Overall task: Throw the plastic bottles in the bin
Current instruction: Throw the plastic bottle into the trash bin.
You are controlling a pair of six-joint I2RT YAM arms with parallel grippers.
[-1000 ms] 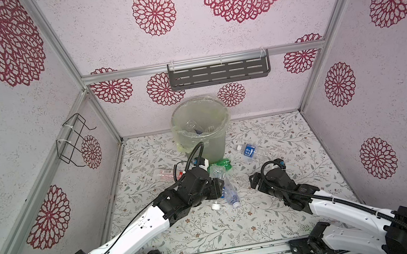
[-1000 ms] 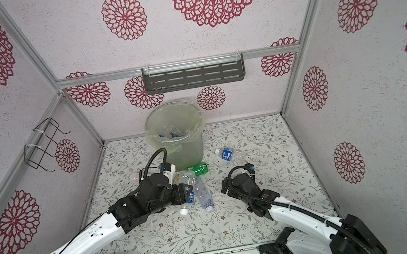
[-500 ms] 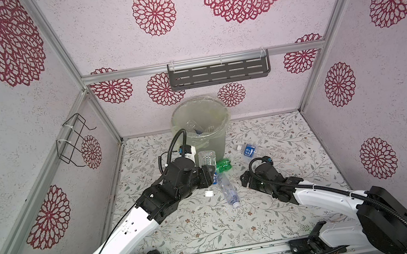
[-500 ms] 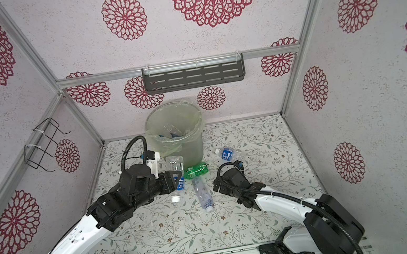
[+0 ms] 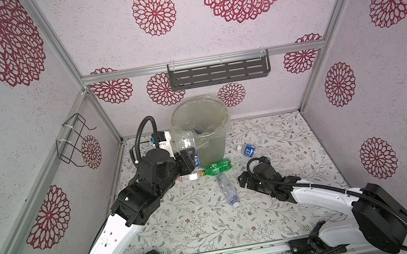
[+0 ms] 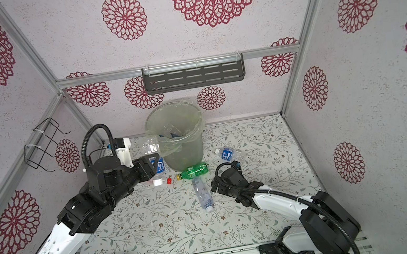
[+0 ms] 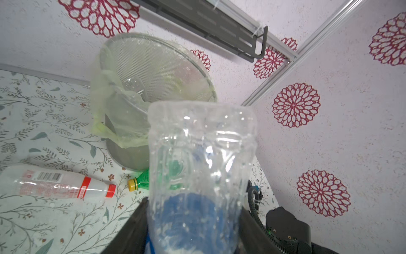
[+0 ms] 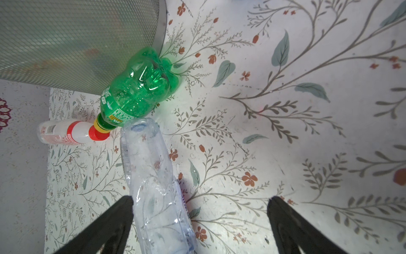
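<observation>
Glossy crumpled clear-plastic bottle (image 7: 201, 154), matt mesh bin (image 8: 77, 39), thin filmy bag (image 7: 107, 114)

- Pale speckled walls (image 5: 102, 52) printed with red flower rosettes.
- Silver frame bars (image 5: 127, 74) run along the corners.
- Dark slotted shelf (image 5: 219, 74) hangs on the back wall.
- Black wire rack (image 5: 73, 142) on the left wall.
- Floor (image 5: 198, 225) printed with leaves and small flowers.

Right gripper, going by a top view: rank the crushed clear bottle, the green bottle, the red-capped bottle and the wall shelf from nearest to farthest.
From the right gripper, in a top view:
1. crushed clear bottle, lying right beside it on its left.
2. green bottle, at the foot of the bin.
3. red-capped bottle, further left.
4. wall shelf, up on the back wall.
</observation>
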